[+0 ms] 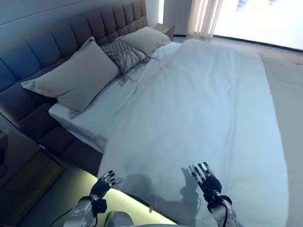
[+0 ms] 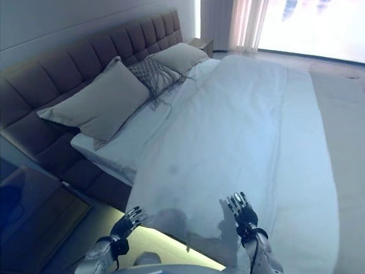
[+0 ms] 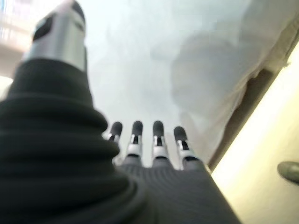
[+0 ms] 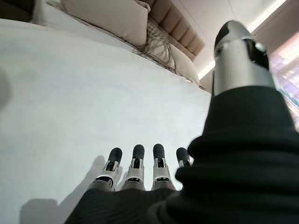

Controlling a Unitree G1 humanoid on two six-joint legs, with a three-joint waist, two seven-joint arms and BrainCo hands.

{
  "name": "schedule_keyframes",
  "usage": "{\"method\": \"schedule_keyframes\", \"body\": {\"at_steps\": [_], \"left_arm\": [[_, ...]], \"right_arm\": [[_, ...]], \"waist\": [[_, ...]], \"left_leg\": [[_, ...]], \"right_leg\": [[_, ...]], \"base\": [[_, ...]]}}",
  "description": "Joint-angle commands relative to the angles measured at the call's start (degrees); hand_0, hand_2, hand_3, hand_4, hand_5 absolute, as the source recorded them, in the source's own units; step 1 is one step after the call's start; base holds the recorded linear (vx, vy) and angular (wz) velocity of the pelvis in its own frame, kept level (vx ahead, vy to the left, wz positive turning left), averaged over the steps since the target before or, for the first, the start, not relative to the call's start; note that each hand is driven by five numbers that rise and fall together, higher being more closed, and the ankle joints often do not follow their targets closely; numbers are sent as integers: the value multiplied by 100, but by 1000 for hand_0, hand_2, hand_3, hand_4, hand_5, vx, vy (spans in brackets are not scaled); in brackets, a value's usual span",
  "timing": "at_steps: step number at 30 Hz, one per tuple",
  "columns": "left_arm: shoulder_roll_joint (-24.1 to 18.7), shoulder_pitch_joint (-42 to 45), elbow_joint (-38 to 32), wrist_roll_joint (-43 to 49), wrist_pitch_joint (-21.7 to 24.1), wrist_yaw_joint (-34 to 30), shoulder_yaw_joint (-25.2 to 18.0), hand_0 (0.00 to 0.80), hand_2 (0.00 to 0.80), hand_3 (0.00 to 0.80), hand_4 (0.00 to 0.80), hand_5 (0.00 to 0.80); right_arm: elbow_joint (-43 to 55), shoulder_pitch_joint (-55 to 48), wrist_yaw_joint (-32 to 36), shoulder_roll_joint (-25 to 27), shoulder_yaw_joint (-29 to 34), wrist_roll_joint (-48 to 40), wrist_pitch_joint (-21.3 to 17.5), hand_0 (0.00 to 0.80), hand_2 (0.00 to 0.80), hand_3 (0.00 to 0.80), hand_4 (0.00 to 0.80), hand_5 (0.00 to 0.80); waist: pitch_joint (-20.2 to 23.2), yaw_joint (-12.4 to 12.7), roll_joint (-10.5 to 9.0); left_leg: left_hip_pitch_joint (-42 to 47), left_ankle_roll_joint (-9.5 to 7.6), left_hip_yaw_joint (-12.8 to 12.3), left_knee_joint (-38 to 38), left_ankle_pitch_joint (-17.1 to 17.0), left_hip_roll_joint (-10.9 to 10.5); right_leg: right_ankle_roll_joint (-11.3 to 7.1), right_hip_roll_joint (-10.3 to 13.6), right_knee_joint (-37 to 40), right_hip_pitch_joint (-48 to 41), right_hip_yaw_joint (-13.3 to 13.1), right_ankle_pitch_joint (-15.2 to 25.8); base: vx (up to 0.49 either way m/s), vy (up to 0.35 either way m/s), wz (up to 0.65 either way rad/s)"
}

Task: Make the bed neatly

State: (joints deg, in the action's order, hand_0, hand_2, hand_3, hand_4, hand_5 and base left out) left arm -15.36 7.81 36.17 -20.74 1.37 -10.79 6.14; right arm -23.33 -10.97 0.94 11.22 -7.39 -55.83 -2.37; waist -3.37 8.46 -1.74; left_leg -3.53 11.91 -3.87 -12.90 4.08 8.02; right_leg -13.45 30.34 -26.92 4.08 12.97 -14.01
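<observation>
Nearest: left robot hand (image 1: pixel 104 184) off the bed's near edge, over the floor, fingers straight and spread, holding nothing. Its wrist view shows the duvet's overhang just past the fingertips, not touched as far as I can tell.

Right robot hand (image 1: pixel 205 177) raised over the near part of the duvet (image 1: pixel 207 111), palm down, fingers straight and apart, empty. It hovers well above the cloth, not resting on it.

Duvet lies spread across most of the bed (image 1: pixel 45 139), fairly flat, only faint creases. Near edge drapes over the side.

Beyond, toward the headboard (image 1: pixel 38 48): a strip of bare sheet (image 1: pixel 106 104) shows between duvet and pillows. Duvet's top edge runs at a slant.

Farthest: two plain pillows (image 1: pixel 75 77) with a fringed cushion (image 1: pixel 124 54) between them, leaning on the headboard, a bit uneven.

Judgement: mostly done. Left to do: square the duvet's top edge, smooth creases, straighten the pillows.
</observation>
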Motion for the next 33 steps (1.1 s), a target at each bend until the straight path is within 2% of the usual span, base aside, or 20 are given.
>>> {"method": "schedule_keyframes", "body": {"at_steps": [1, 2, 3, 4, 5, 6, 8, 9, 10, 12, 13, 16, 17, 20, 24, 26, 28, 29, 31, 33], "left_arm": [[-262, -116, -597, 380, 281, 147, -20, 0, 0, 0, 0, 0], [-313, -36, -695, 370, 331, 325, -21, 0, 0, 0, 0, 0], [-386, 5, -789, 352, 368, 425, 6, 0, 0, 0, 0, 0], [-445, 13, -864, 339, 382, 442, 24, 0, 0, 0, 0, 0], [-509, 15, -926, 323, 418, 495, 29, 0, 0, 0, 0, 0], [-604, 2, -985, 290, 460, 628, 35, 0, 0, 0, 0, 0], [-667, -54, -970, 280, 542, 858, 8, 0, 0, 0, 0, 0], [-681, -96, -964, 239, 519, 1020, -51, 0, 0, 0, 0, 0], [-686, -111, -974, 190, 464, 1129, -76, 0, 0, 0, 0, 0], [-689, -192, -862, 206, 352, 1196, -121, 0, 0, 0, 0, 0], [-666, -250, -783, 306, 330, 1240, -133, 0, 0, 0, 0, 0], [-572, -404, -478, 445, 263, 1339, -161, 0, 0, 0, 0, 0], [-537, -423, -414, 469, 227, 1371, -215, 0, 0, 0, 0, 0], [-494, -402, -412, 653, 136, 1437, -230, 0, 0, 0, 0, 0], [-417, -500, -121, 1352, 41, 1899, 40, 0, 0, 0, 0, 0], [-441, -683, 106, 1715, 125, 2088, 194, 0, 0, 0, 0, 0], [-498, -944, 282, 2284, 152, 2337, 351, 0, 0, 0, 0, 0], [-509, -988, 358, 2533, 131, 2487, 415, 0, 0, 0, 0, 0], [-502, -898, 505, 2917, 143, 2915, 537, 0, 0, 0, 0, 0], [-607, -936, 607, 3216, 117, 3211, 717, 0, 0, 0, 0, 0]], "right_arm": [[562, 586, -54, -302, 251, -46, -159, 0, 0, 0, 0, 0], [551, 579, 57, -362, 197, -75, -69, 0, 0, 0, 0, 0], [522, 566, 133, -412, 188, -127, -40, 0, 0, 0, 0, 0], [513, 536, 200, -425, 200, -181, -56, 0, 0, 0, 0, 0], [507, 522, 287, -446, 181, -187, -68, 0, 0, 0, 0, 0], [472, 522, 406, -471, 116, -160, -117, 0, 0, 0, 0, 0], [306, 593, 554, -484, 52, -141, -207, 0, 0, 0, 0, 0], [186, 684, 586, -460, 13, -214, -266, 0, 0, 0, 0, 0], [163, 742, 556, -466, -8, -241, -278, 0, 0, 0, 0, 0], [171, 832, 552, -508, -64, -202, -331, 0, 0, 0, 0, 0], [188, 873, 523, -502, -103, -153, -314, 0, 0, 0, 0, 0], [178, 909, 365, -426, -130, -116, -140, 0, 0, 0, 0, 0], [181, 924, 417, -387, -155, -122, -37, 0, 0, 0, 0, 0], [312, 789, 533, -307, -205, -73, 177, 0, 0, 0, 0, 0], [298, 672, 716, -23, -184, 126, 608, 0, 0, 0, 0, 0], [284, 706, 735, 127, -209, 91, 561, 0, 0, 0, 0, 0], [263, 837, 662, 268, -242, -11, 408, 0, 0, 0, 0, 0], [226, 899, 587, 310, -265, -61, 358, 0, 0, 0, 0, 0], [214, 910, 505, 324, -279, -5, 334, 0, 0, 0, 0, 0], [261, 974, 324, 305, -303, -7, 192, 0, 0, 0, 0, 0]], "waist": [[-373, 84, -38], [-404, 88, -44], [-406, 65, -22], [-396, 50, 1], [-372, 42, 15], [-358, 59, 51], [-328, 136, 74], [-274, 228, 42], [-252, 268, 4], [-199, 303, -135], [-150, 297, -206], [-69, 236, -247], [-39, 214, -229], [22, 104, -170], [70, -87, -73], [19, -135, -83], [-175, -194, -180], [-235, -197, -184], [-333, -245, -78], [-446, -307, -31]], "left_leg": [[97, -748, 296, -347, 322, -12], [221, -862, 223, -237, 410, -110], [273, -963, 163, -177, 469, -227], [196, -1054, 149, -215, 487, -343], [79, -1150, 108, -239, 446, -425], [-14, -1242, 36, -246, 390, -472], [-22, -1339, -49, -130, 270, -532], [-22, -1398, -23, -12, 162, -621], [-7, -1408, 7, 42, 119, -665], [-21, -1384, 56, 114, 40, -745], [-32, -1354, 5, 171, -21, -758], [68, -1259, -97, 346, -90, -667], [133, -1188, -183, 448, -150, -560], [214, -1032, -368, 631, -298, -330], [199, -681, -617, 829, -702, 178], [33, -603, -655, 629, -778, 258], [-373, -617, -670, -498, -417, 201], [-448, -670, -578, -637, -226, 160], [-376, -738, -567, -410, -185, 99], [-488, -846, -574, -349, -116, -30]], "right_leg": [[-155, 253, 1734, -168, -303, 2753], [-155, 261, 1631, 62, -381, 3084], [-155, 195, 1495, 246, -602, 3171], [-155, 93, 1300, 325, -775, 3094], [-126, -40, 1020, 397, -821, 3026], [-64, -221, 678, 442, -741, 2913], [46, -364, 384, 412, -428, 2799], [153, -577, 447, 301, -200, 2678], [212, -747, 574, 186, -95, 2568], [349, -1124, 1285, -100, 81, 2336], [387, -1221, 1631, -166, 176, 2266], [389, -1309, 2066, -276, 263, 2244], [417, -1373, 2152, -337, 342, 2133], [426, -1592, 2373, -455, 315, 1879], [524, -1793, 2595, -676, 510, 1680], [556, -1813, 2641, -690, 606, 1670], [594, -1671, 2495, -559, 664, 1659], [572, -1605, 2405, -477, 625, 1676], [514, -1546, 2291, -334, 497, 1748], [361, -1438, 2210, 64, 337, 1881]], "base": [[-20, 473, -28], [-84, 437, -56], [-142, 394, -80], [-198, 348, -74], [-242, 318, -26], [-228, 303, 12], [-166, 249, -1], [-116, 146, -20], [-96, 53, -19], [-49, -87, -13], [-26, -116, -14], [-8, -66, -28], [-22, -45, -18], [-4, -35, -5], [4, -7, 2], [-31, -66, 14], [-84, -84, 17], [-12, 45, 17], [42, 146, -4], [-167, 138, -14]]}}
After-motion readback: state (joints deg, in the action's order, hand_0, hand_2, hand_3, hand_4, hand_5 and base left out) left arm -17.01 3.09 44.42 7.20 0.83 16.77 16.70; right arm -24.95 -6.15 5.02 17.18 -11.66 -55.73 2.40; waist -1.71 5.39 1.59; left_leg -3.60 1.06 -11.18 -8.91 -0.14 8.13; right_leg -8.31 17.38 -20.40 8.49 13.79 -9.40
